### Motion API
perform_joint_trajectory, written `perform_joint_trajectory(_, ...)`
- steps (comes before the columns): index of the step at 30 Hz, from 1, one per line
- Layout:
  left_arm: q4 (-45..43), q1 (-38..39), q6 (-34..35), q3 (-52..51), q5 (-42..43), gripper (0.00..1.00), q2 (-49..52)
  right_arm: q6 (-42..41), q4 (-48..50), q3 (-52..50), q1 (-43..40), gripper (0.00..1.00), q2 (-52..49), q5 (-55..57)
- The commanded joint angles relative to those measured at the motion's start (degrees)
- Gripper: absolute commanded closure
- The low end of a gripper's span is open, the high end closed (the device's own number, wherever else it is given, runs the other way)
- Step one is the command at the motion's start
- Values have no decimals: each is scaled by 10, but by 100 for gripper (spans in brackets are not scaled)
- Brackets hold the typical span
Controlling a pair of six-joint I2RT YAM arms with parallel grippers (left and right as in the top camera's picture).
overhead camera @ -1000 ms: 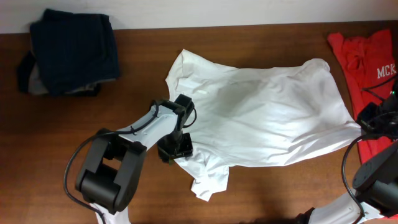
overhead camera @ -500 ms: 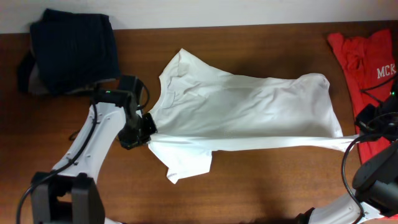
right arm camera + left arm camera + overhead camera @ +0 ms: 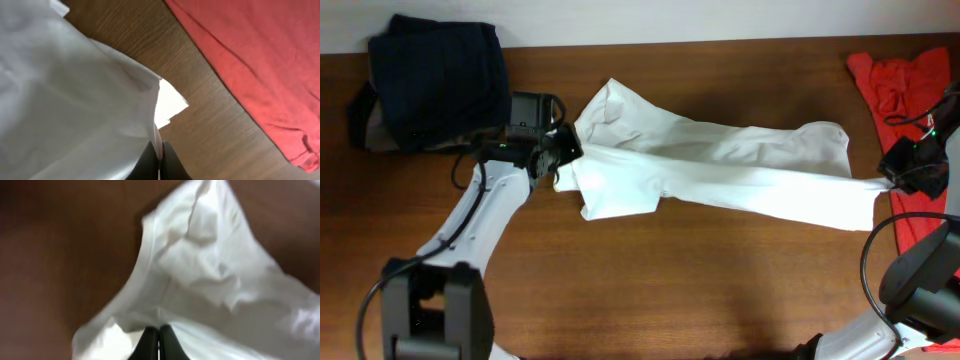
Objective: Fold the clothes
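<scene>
Overhead showing whole white shirt (image 3: 720,165) stretching across table (image 3: 670,290) middle, between left gripper (image 3: 564,150) toward far-left corner and right gripper (image 3: 886,180) at right edge. Only wrist views showing fingertips pressing together, each gripper pinching white fabric. Counting: one white shirt, one red shirt (image 3: 898,80) far-right, one navy pile (image 3: 435,75) far-left. Bare wood showing along near edge.

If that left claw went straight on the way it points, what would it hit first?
The left gripper is shut on the white T-shirt, and more of that bunched cloth lies straight ahead. It would likely push into that first, though depth is unclear.
</scene>
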State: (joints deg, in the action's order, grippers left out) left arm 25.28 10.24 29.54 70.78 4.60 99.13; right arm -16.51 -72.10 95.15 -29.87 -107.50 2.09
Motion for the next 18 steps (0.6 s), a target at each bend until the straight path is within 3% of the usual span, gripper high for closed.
perform_joint_trajectory(1, -64, -1, -10, 5, -16, 99, 52, -5, 21, -2, 3, 96, 10, 14)
perform_joint_trajectory(4, -103, -1, -10, 5, -14, 93, 98, -20, 78, -44, 3, 96, 10, 13)
perform_joint_trajectory(5, -104, -1, -10, 5, -14, 78, 104, -20, 93, -51, 3, 96, 10, 13)
perform_joint_trajectory(6, -107, -1, -10, 5, -14, 55, 107, -20, 98, -52, 3, 81, 10, 11)
perform_joint_trajectory(7, -112, -1, -13, 5, -14, 46, 107, -20, 100, -50, 3, 46, 10, 12)
perform_joint_trajectory(8, -115, -3, -51, 16, -2, 41, 105, -7, 94, -44, 3, 0, 10, 12)
perform_joint_trajectory(10, -96, -3, -90, 54, 26, 41, 101, -4, 67, -17, 2, 1, 10, 11)
perform_joint_trajectory(11, -49, -3, -102, 128, 35, 41, 100, -2, 34, 31, 2, 1, 10, 10)
perform_joint_trajectory(14, -44, 0, -117, 213, 49, 54, 101, 30, 36, 88, 7, 1, 10, -94)
perform_joint_trajectory(16, -54, 1, -117, 214, 52, 58, 108, 30, 64, 88, 31, 1, 5, -120)
perform_joint_trajectory(18, -55, 1, -134, 214, 135, 65, 169, 30, 94, 88, 90, 4, -14, -119)
